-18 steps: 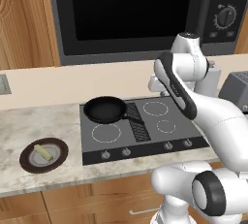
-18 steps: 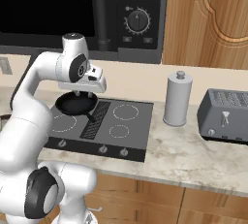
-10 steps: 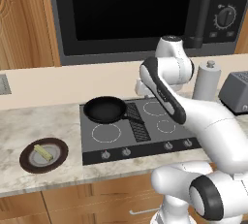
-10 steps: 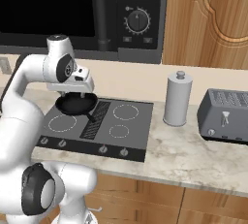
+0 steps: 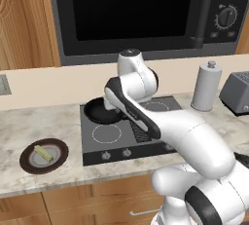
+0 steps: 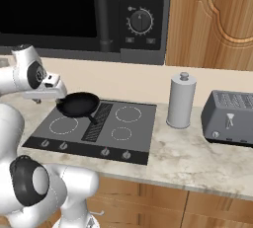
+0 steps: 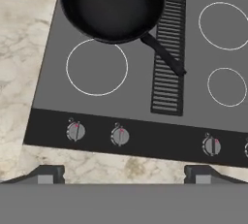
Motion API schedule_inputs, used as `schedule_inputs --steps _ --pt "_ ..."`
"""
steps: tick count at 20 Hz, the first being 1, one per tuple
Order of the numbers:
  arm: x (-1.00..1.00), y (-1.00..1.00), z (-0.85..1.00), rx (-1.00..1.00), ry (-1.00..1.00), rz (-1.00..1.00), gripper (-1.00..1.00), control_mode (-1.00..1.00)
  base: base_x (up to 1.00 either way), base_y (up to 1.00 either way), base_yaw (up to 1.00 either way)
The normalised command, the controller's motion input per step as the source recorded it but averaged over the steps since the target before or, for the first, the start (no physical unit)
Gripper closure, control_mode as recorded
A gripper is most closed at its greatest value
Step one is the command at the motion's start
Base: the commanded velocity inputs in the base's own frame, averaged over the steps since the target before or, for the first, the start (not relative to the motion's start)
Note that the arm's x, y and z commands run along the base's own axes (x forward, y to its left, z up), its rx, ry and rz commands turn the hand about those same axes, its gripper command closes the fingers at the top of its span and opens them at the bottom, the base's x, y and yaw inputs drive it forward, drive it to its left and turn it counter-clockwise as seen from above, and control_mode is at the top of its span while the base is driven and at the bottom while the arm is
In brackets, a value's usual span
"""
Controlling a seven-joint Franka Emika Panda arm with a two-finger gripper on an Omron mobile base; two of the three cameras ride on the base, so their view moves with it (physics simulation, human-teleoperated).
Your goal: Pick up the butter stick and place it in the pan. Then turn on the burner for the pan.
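1. Marble bench (image 5: 34, 126) with wood cabinets below and a black microwave (image 5: 131, 14) above, seen from the left base view: I count one butter stick (image 5: 43, 153), lying on one dark brown plate (image 5: 30, 165) well to the left of the cooktop (image 5: 97, 143). One black pan (image 5: 99, 112) sits on the cooktop's rear left burner, partly hidden behind my arm. One grey canister (image 5: 206, 86) and one toaster (image 5: 237, 91) stand off to the right. I judge I am at the very first step: the butter is untouched and the pan has nothing in it.

2. Right base view: the same pan (image 6: 78, 104) shows its short handle pointing toward the centre grille (image 6: 97, 121). I count three white-outlined rings and four knobs along the front strip. The claw (image 6: 37, 100) hangs at the left edge of the cooktop, near the pan's rim; from this angle I cannot read its jaws.

3. Hand view: I am looking straight down on the cooktop, pan (image 7: 112, 5) at the top, four knobs below. The two fingertips (image 7: 46, 174) stand far apart at the bottom corners, so the claw (image 7: 123, 175) is wide and holds nothing. My next move, as I judge it, calls for swinging left across the bench to the plate, coming down over the butter stick with the jaws spanning its narrow width.
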Motion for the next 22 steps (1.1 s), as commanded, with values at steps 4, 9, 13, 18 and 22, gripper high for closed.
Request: schedule_inputs --steps 4,9,13,18,22 --pt "0.0 1.0 -0.13 -0.03 0.03 0.05 -1.0 -1.0 0.0 0.0 0.0" --pt "0.0 0.97 -0.22 -0.02 0.03 0.03 -1.0 -1.0 0.0 0.0 0.0" --pt "0.0 0.85 -0.29 0.0 0.08 0.01 -1.0 -1.0 0.0 0.0 0.0" --pt "0.0 0.78 -0.33 0.0 0.05 0.03 -1.0 -1.0 0.0 0.0 0.0" --pt "0.0 0.72 -0.28 0.0 0.03 0.05 -1.0 -1.0 0.0 0.0 0.0"
